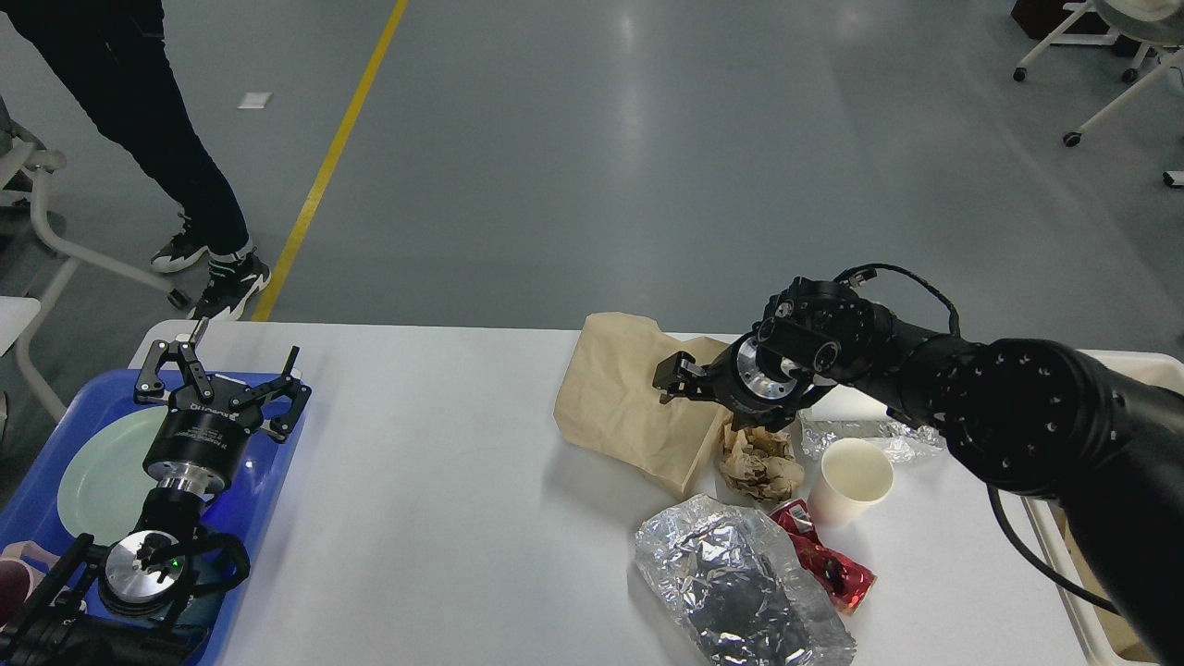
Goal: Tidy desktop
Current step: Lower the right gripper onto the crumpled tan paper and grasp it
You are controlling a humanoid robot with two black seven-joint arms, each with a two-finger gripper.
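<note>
Both right gripper (689, 393) fingers half-hidden over brown bag (624, 398), spacing unclear; left gripper (220, 370) spread apart.

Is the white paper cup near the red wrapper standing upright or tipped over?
Upright: the white paper cup stands on the desktop, its round open mouth facing up.

Matte white desktop (416, 518), crinkled foil (740, 583)

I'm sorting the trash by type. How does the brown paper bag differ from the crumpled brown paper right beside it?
The brown paper bag lies fairly flat and broad on the desktop; the crumpled brown paper is wadded into a small lump. The bag is much the larger. The right hand is over the bag, not the wad. Both are the same tan paper, side by side.
</note>
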